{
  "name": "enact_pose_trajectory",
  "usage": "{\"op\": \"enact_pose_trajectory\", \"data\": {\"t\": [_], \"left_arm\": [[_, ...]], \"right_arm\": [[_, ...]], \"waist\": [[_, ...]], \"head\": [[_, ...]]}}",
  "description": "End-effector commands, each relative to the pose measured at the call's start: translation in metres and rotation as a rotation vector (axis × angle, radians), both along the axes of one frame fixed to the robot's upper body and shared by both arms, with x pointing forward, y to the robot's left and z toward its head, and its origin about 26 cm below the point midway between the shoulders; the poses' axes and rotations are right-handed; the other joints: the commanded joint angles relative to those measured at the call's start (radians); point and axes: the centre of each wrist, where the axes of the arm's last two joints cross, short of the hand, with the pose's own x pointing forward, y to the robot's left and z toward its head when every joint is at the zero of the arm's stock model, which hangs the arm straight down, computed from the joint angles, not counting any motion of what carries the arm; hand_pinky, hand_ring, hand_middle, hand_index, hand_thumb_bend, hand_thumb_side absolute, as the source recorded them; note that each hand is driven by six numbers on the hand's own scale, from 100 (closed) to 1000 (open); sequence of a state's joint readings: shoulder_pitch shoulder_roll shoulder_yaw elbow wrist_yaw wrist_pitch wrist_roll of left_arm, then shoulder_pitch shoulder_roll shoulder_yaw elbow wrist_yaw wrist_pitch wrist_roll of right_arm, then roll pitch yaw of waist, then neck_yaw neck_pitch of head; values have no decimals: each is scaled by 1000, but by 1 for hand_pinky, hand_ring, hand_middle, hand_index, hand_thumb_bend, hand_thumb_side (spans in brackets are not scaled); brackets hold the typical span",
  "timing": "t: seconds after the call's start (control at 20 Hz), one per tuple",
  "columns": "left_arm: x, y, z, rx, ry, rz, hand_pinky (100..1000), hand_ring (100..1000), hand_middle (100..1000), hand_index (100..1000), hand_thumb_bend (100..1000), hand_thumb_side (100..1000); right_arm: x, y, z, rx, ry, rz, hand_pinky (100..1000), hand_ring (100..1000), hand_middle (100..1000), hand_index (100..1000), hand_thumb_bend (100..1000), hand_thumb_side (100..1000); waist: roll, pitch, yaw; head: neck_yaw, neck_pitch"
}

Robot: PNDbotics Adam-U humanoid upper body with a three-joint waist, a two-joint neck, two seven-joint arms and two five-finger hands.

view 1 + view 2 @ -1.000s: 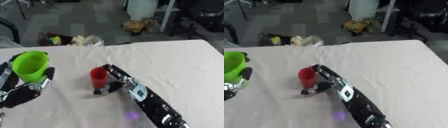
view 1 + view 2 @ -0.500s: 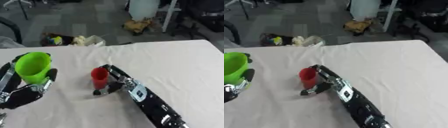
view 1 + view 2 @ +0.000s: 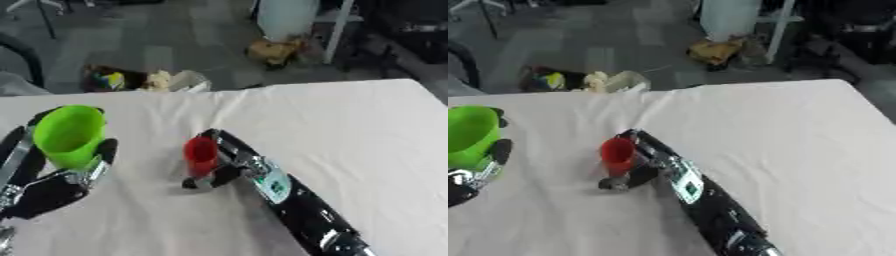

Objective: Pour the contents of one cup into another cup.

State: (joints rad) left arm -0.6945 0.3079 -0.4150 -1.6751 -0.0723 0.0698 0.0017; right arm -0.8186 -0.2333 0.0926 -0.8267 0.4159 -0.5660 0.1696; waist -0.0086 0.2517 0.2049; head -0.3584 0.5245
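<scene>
Green cup [image 3: 68,134] upright, mouth up, gripped in left hand [image 3: 52,175], red cup [image 3: 200,155] upright on bench [image 3: 350,130], right hand [image 3: 229,165] curled round it

Green cup [image 3: 68,134], red cup [image 3: 200,155]

Big cup [image 3: 68,134] left of small cup [image 3: 200,155]

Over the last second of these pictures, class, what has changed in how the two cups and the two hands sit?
Nothing visibly changed. The left hand still has its fingers round the green cup, held upright. The right hand still has its fingers round the red cup on the white table. Neither cup has tipped. The slight shift looks like camera movement.
</scene>
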Motion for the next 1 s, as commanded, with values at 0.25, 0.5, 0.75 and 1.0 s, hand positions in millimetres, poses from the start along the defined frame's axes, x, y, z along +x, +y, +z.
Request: {"op": "enact_pose_trajectory", "data": {"t": [0.25,0.5,0.75,1.0], "left_arm": [[-2,2,12,-5,-38,3,354,503,639,767,100,392],[-2,6,12,-16,-34,13,350,502,636,766,100,397],[-3,11,12,-22,-32,28,347,501,634,765,100,403],[-2,16,12,-35,-25,48,350,503,636,766,100,410]], "right_arm": [[1,0,7,26,-27,-26,630,400,239,447,365,153],[1,-5,10,53,-46,-62,620,388,229,436,317,121],[0,-13,14,75,-57,-90,618,388,231,437,307,117],[0,-24,19,109,-59,-122,619,393,237,442,305,126]], "waist": [[3,-20,-14],[5,-26,-30],[7,-34,-46],[7,-42,-57]], "head": [[-1,-13],[1,-10],[5,-9],[4,-8]]}}
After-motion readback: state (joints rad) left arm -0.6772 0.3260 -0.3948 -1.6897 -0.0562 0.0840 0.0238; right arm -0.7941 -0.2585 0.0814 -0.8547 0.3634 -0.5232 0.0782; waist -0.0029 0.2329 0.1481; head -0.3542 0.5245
